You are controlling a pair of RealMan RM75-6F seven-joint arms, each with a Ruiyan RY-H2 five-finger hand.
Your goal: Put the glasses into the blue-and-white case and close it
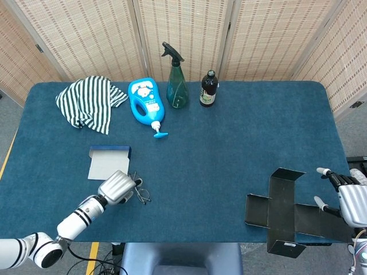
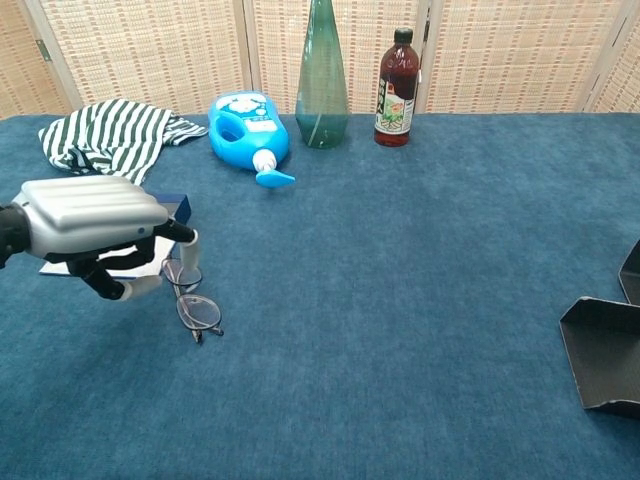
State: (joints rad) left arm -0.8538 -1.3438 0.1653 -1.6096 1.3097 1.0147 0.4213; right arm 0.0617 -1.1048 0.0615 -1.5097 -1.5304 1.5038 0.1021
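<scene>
The glasses (image 1: 141, 193) (image 2: 190, 296) are thin wire-framed and sit just right of the open blue-and-white case (image 1: 109, 162) (image 2: 176, 204) at the table's front left. My left hand (image 1: 117, 187) (image 2: 88, 216) touches their near end with its fingertips, and they lie flat on the cloth. In the chest view the hand hides most of the case. My right hand (image 1: 351, 198) hovers at the far right edge with its fingers apart, holding nothing; only the head view shows it.
A black unfolded cardboard box (image 1: 284, 213) (image 2: 603, 366) lies at the front right. Along the back stand a striped cloth (image 1: 89, 101), a blue detergent bottle on its side (image 1: 145, 101), a green spray bottle (image 1: 176, 79) and a dark bottle (image 1: 208, 89).
</scene>
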